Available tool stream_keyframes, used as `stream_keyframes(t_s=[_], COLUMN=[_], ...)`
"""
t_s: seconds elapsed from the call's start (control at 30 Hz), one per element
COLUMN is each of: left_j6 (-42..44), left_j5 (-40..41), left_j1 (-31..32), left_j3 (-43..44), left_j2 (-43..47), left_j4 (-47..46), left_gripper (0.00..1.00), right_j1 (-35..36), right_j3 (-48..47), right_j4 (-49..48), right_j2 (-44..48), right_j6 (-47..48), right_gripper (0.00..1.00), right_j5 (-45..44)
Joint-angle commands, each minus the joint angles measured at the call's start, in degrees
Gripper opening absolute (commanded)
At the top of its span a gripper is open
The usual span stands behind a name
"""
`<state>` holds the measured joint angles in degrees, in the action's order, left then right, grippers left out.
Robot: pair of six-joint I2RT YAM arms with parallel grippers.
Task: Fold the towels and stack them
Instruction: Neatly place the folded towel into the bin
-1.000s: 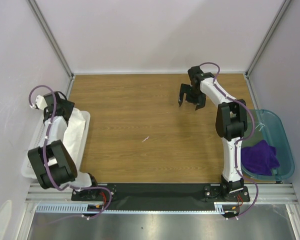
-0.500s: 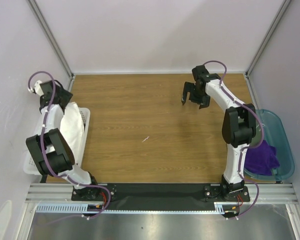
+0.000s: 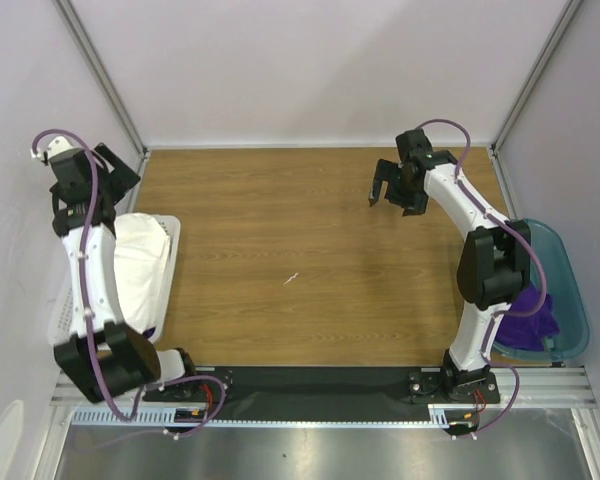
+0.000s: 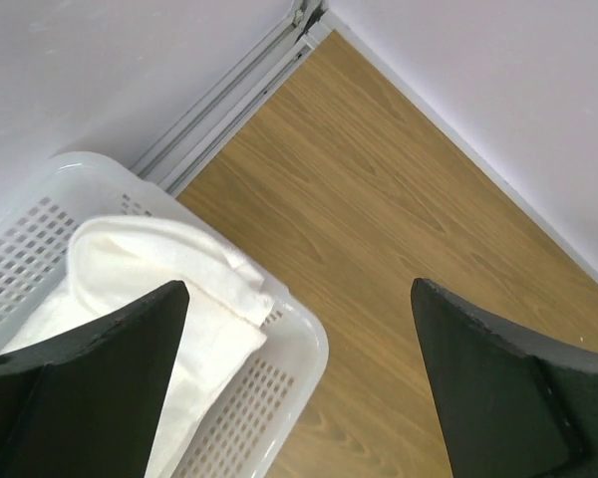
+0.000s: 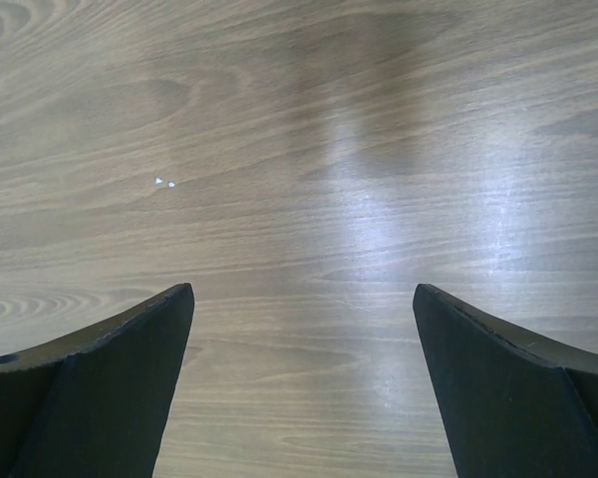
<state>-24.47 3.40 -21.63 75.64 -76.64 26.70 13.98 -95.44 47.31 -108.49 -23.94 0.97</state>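
A large white towel [image 3: 140,262] lies bunched in the white perforated basket [image 3: 170,232] at the table's left edge. In the left wrist view the white towel [image 4: 169,269] fills the basket [image 4: 301,351] below my fingers. My left gripper [image 3: 123,172] hangs open above the basket's far end and holds nothing [image 4: 299,289]. A purple towel [image 3: 530,308] sits crumpled in the teal bin [image 3: 568,290] at the right, partly hidden by the right arm. My right gripper [image 3: 392,190] stands open over bare wood at the far right [image 5: 304,289].
The wooden table [image 3: 300,250] runs between basket and bin. A small white speck [image 3: 291,279] lies near its middle. White walls and aluminium posts [image 3: 100,75] close in the back and sides. The arm bases sit on the black rail [image 3: 310,382] at the near edge.
My left gripper has opened and risen up and back from the basket, leaving the white towel settled inside it. The right arm has drifted slightly to the right, still open.
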Motion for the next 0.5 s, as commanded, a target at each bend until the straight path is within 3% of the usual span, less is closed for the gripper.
stream_keyframes(t_s=[0.0,0.17,0.23,0.33,0.47], left_j6=[3.29,-1.09,-2.77,-4.88,-5.50], left_j5=[0.29,3.89,1.19,-4.79,-6.91], left_j1=[0.45,-0.16,-1.48,-3.50,-3.77], left_j3=[-3.02,-16.03,-19.02,-18.08,-10.96], left_j2=[9.39,17.57,18.37,14.34,3.36], left_j4=[5.99,5.39,2.06,-2.44,-1.13], left_gripper=[1.00,1.00,1.00,0.99,0.94], right_j1=[-0.71,-0.71,-0.79,-0.62,-0.71], right_j3=[0.51,1.75,1.75,2.01,3.06], right_j4=[-1.52,-1.87,-1.43,-1.25,-2.04], right_j2=[3.72,3.99,3.64,3.63,4.42], right_j6=[-0.67,-0.31,-0.14,0.39,1.09], right_gripper=[1.00,1.00,1.00,1.00,1.00], right_j5=[1.14,1.83,2.28,2.19,1.41])
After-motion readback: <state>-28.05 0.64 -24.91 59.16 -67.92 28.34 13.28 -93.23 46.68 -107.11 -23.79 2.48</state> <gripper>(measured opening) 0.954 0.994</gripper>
